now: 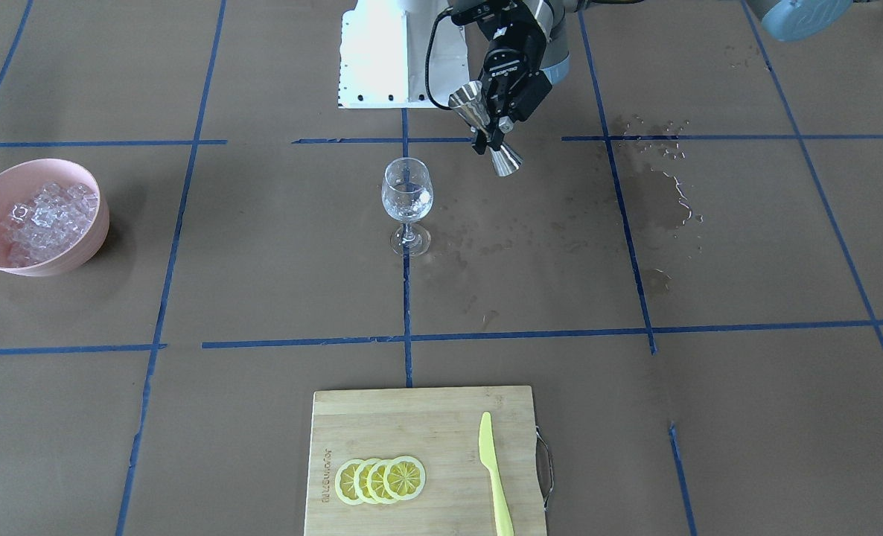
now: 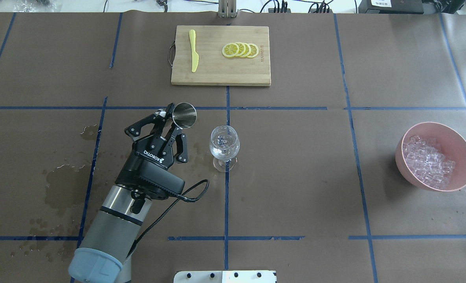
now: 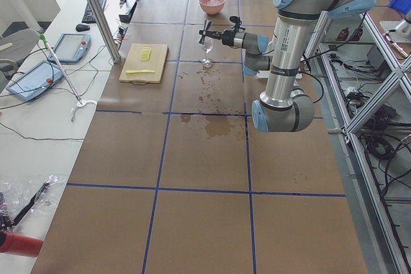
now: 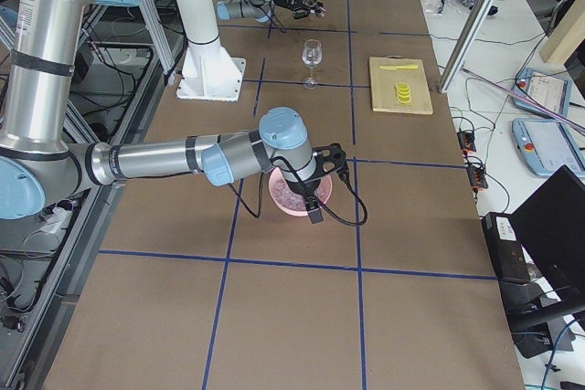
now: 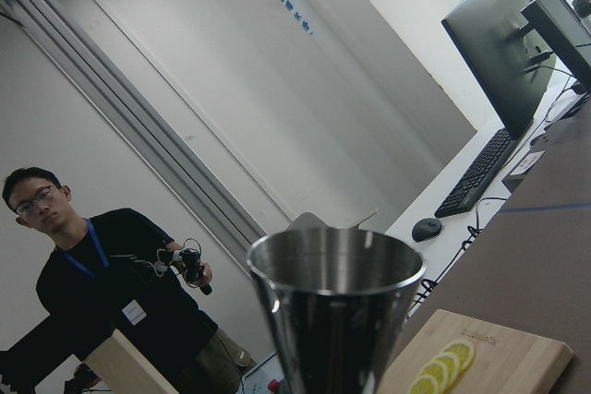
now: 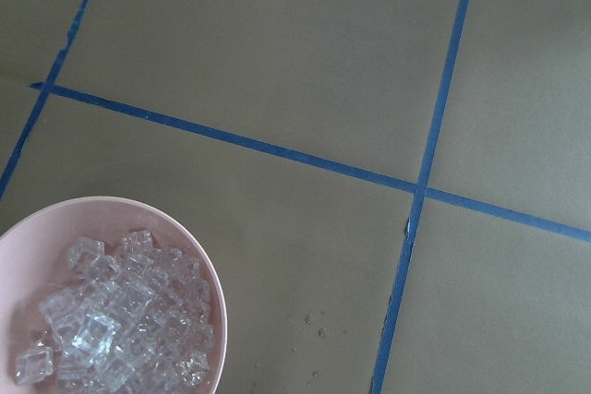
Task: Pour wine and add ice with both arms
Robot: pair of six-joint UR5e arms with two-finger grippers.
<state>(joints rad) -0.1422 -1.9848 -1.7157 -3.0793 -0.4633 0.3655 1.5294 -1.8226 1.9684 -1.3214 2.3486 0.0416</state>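
Overhead exterior, left gripper [image 2: 168, 122] clamping jigger [image 2: 184, 114], ice [image 2: 429, 165] in bowl [image 2: 399, 159], right gripper [image 4: 316, 200] unclear

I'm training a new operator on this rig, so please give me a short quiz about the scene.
1. True or false: the left pincer is shut on the steel jigger.
2. On the cutting board, what lies beside the lemon slices? A a spoon; B a yellow knife; C a bottle.
3. How many lemon slices are there?
Key: 1 true; 2 B; 3 four.
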